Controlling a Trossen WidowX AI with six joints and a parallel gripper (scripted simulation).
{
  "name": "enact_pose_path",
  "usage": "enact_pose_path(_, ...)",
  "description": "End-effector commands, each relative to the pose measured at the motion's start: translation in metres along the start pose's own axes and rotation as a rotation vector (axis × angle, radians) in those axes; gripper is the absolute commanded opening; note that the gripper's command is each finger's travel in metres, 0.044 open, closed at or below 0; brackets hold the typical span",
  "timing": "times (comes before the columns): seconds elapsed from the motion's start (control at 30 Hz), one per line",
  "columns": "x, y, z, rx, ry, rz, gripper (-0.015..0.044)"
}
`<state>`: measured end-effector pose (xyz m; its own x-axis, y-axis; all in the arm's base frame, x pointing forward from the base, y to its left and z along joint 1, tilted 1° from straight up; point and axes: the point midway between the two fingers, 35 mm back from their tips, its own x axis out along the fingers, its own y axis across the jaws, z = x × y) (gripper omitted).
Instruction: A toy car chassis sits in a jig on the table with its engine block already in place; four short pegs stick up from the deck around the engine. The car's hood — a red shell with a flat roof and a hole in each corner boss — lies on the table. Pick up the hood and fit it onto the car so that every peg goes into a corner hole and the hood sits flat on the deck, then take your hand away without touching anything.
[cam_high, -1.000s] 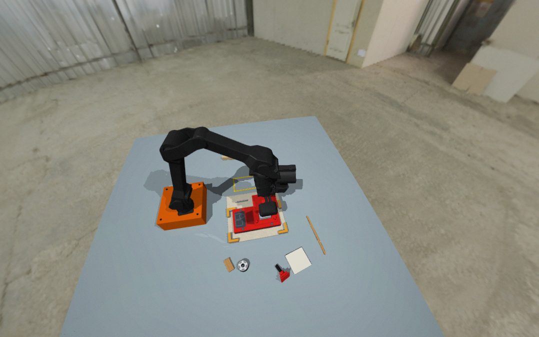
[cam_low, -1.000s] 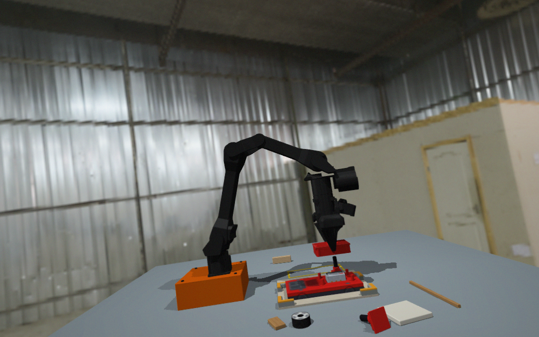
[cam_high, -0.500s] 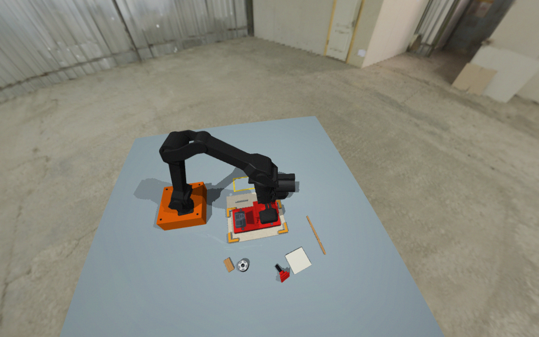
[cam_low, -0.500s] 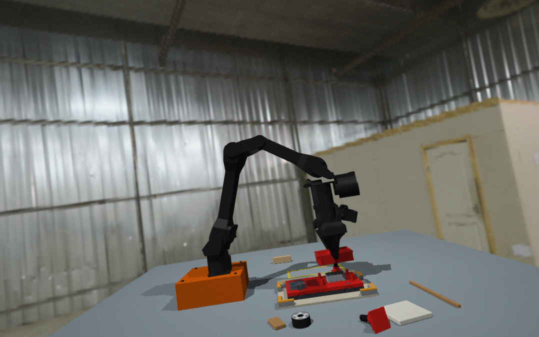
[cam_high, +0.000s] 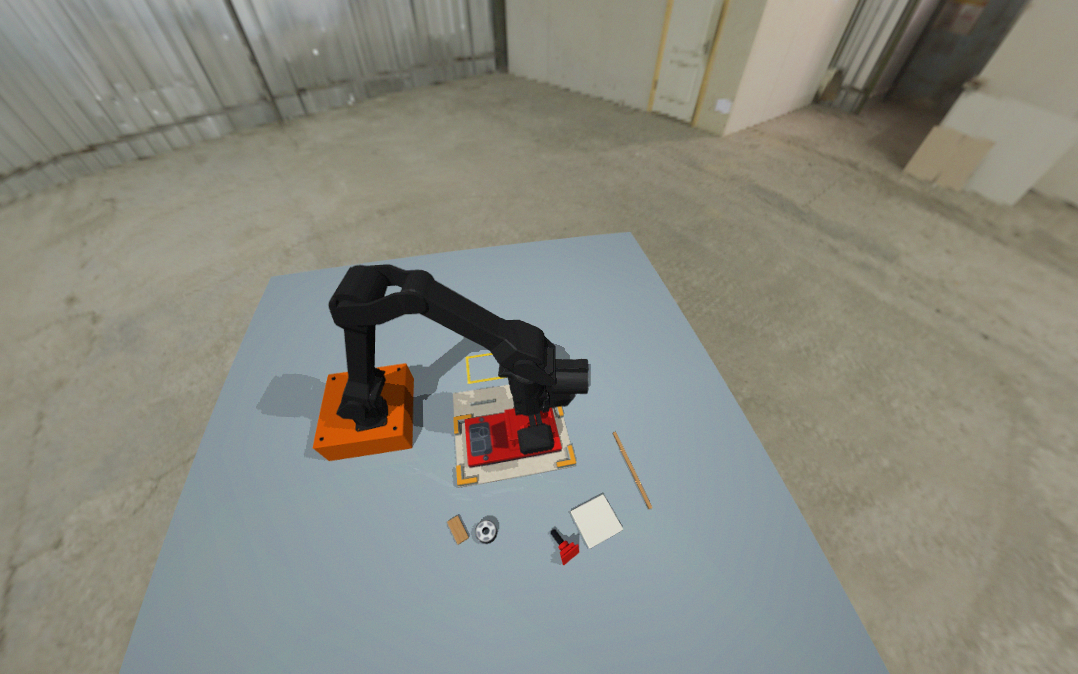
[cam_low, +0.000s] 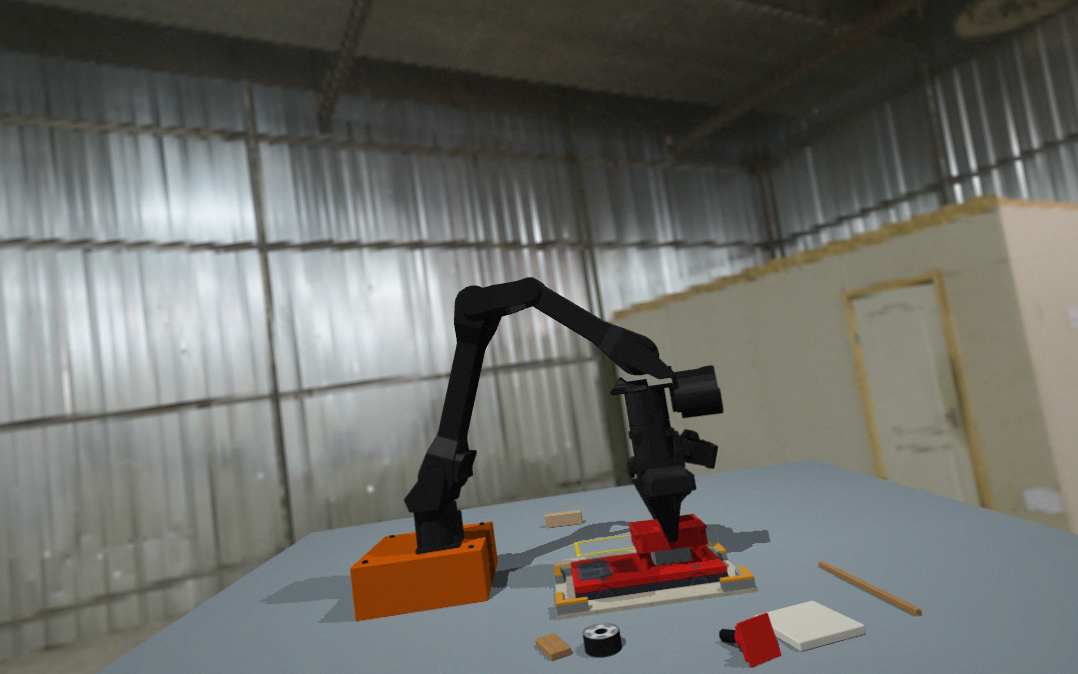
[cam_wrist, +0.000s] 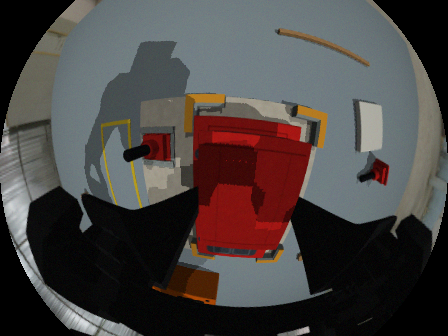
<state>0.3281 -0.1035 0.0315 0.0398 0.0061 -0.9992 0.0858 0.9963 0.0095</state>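
Note:
My gripper (cam_high: 537, 435) (cam_low: 672, 534) (cam_wrist: 247, 196) is shut on the red hood (cam_high: 553, 431) (cam_low: 693, 527) (cam_wrist: 267, 171), gripping its sides from above. The hood hangs low over the engine end of the red car chassis (cam_high: 500, 456) (cam_low: 628, 566), very close to the deck. The chassis sits in the cream jig (cam_high: 508, 475) (cam_low: 635, 601) (cam_wrist: 160, 119), which has orange corners. The hood hides part of the engine and the pegs. I cannot tell whether the pegs are in the holes.
The orange arm base (cam_high: 365, 429) (cam_low: 421, 576) stands left of the jig. In front lie a wood block (cam_high: 457, 528) (cam_low: 552, 645), a metal spool (cam_high: 484, 529) (cam_low: 601, 639), a red tool (cam_high: 566, 549) (cam_low: 756, 638) (cam_wrist: 380, 171), a white tile (cam_high: 596, 520) (cam_low: 812, 623) (cam_wrist: 368, 126) and a wooden stick (cam_high: 632, 468) (cam_low: 868, 588) (cam_wrist: 323, 42). A yellow outlined rectangle (cam_high: 467, 369) (cam_wrist: 104, 158) lies behind the jig.

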Motion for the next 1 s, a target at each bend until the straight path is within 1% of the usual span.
enact_pose_path(0.0,0.0008,0.0006,0.0003,-0.002,-0.001,0.004,0.0)
enact_pose_path(0.97,0.0052,0.0009,0.0002,-0.002,-0.001,0.004,0.0)
